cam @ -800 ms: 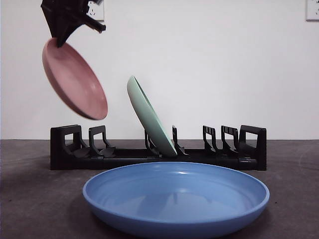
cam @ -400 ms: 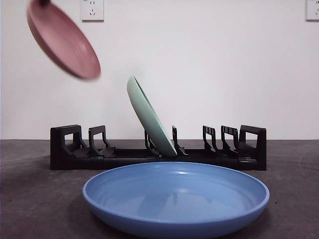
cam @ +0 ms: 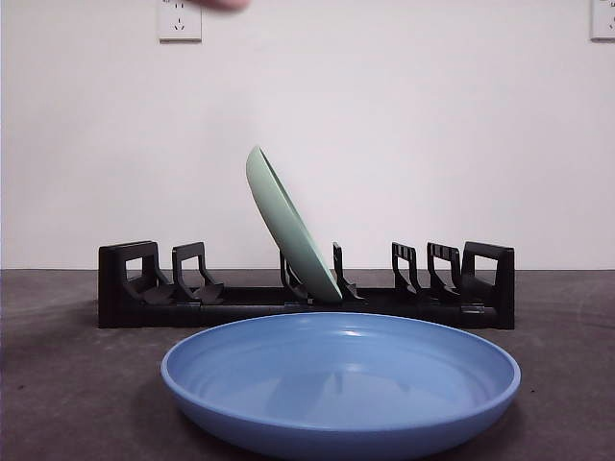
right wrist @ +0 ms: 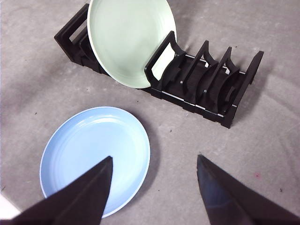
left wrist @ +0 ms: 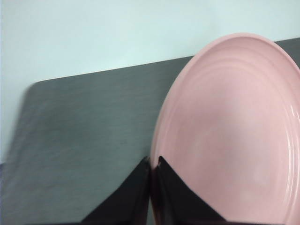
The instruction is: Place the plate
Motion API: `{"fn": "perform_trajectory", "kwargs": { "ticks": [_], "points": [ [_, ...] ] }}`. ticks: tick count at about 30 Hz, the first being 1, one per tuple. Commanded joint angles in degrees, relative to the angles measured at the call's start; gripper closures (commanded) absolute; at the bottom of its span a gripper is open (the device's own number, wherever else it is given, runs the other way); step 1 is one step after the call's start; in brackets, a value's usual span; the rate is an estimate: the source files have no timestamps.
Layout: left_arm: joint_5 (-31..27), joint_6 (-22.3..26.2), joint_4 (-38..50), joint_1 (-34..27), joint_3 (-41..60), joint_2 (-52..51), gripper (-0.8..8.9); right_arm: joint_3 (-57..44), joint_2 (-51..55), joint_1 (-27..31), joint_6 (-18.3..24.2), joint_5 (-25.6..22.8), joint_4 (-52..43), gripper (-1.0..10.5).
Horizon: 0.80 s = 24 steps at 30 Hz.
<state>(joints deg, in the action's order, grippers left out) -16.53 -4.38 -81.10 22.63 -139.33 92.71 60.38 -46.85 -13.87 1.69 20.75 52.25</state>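
Fingers of the left gripper (left wrist: 153, 164) clamp the rim of a pink plate (left wrist: 234, 136), held high above the grey worktop (left wrist: 89, 131). The right gripper (right wrist: 154, 161) hangs with fingers apart over a blue plate (right wrist: 93, 157) and a black rack (right wrist: 206, 89) holding a tilted green plate (right wrist: 129, 40).

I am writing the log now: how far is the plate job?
Done: the green plate leans in the rack. In hand: the left hand grips the pink plate, raised high. Left: racking it; the blue plate lies flat on the table, under the open right hand.
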Motion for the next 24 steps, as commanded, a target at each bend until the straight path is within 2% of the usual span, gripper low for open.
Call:
{"fn": "perform_trajectory", "kwargs": {
  "ticks": [1, 6, 11, 15, 19, 22, 24],
  "points": [
    [6.6, -2.2, -2.8, 0.2, -1.1, -1.7, 8.02, 0.4, -0.1, -0.3, 0.5, -0.2, 0.4, 6.7],
    [14.6, -3.2, -3.0, 0.2, 2.4, -4.8, 8.03, 0.4, -0.1, -0.3, 0.5, -0.2, 0.6, 6.7],
    [21.8, -3.4, -3.0, 0.3, 12.1, -8.6, 8.02, 0.4, -0.1, -0.3, 0.5, -0.2, 1.3, 6.7],
    [25.4, -3.3, -3.0, 0.3, 22.3, -12.6, 8.03, 0.4, -0.1, -0.3, 0.5, -0.2, 1.5, 6.7],
    [26.7, -2.3, -2.7, 0.8, 33.3, -17.2, 8.02, 0.4, -0.1, -0.3, 0.5, -0.2, 1.5, 6.7],
    [27.5, -2.6, 2.4, 1.4, 42.5, -21.6, 8.03, 0.4, -0.1, -0.3, 0.5, -0.2, 1.5, 6.7],
    [30.1, -4.3, 7.6, 1.8, 48.6, -25.1, 8.02, 0.4, -0.1, -0.3, 0.5, -0.2, 1.5, 6.7]
  ]
}}
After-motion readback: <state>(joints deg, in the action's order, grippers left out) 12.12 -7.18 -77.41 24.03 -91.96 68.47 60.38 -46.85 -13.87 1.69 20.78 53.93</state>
